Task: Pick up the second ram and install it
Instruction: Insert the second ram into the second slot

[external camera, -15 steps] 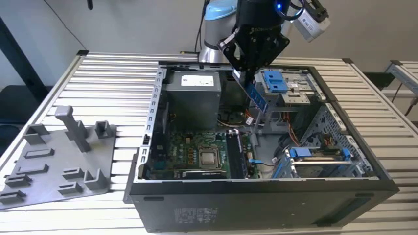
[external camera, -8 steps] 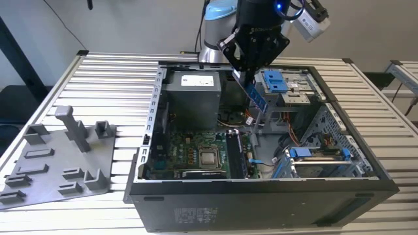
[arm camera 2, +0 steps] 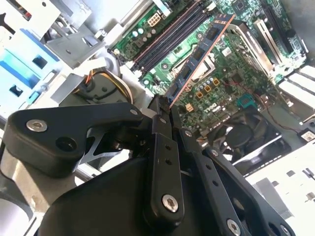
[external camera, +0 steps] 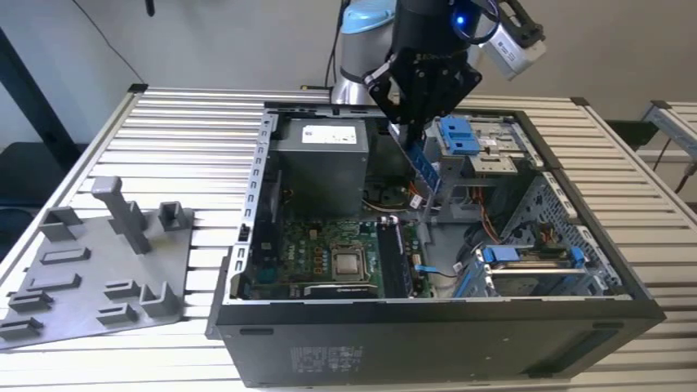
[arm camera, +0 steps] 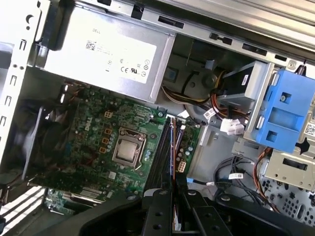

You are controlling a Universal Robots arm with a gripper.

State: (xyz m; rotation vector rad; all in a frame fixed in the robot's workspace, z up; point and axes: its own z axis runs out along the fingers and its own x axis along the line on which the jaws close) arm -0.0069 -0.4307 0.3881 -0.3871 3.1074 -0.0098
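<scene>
My gripper [external camera: 414, 122] hangs over the open computer case [external camera: 250, 245], shut on the upper end of the second ram [external camera: 426, 170]. The stick is thin, dark blue-green with black chips, and it points down at a slant into the case, above the motherboard [external camera: 316, 257]. In the second wrist view the ram [arm camera 2: 198, 58] runs out from between the black fingers [arm camera 2: 161, 129] over the board, beside the long black memory slots [arm camera 2: 167, 39]. In the first wrist view the ram [arm camera: 173, 152] appears edge-on, lined up along the slots [arm camera: 163, 157].
A grey plastic holder tray [external camera: 65, 314] with upright posts lies on the slatted table at the exterior view's left. Inside the case are the grey power supply [external camera: 319, 159], the processor [external camera: 348, 263], blue drive brackets [external camera: 459, 135] and loose cables [external camera: 495, 233].
</scene>
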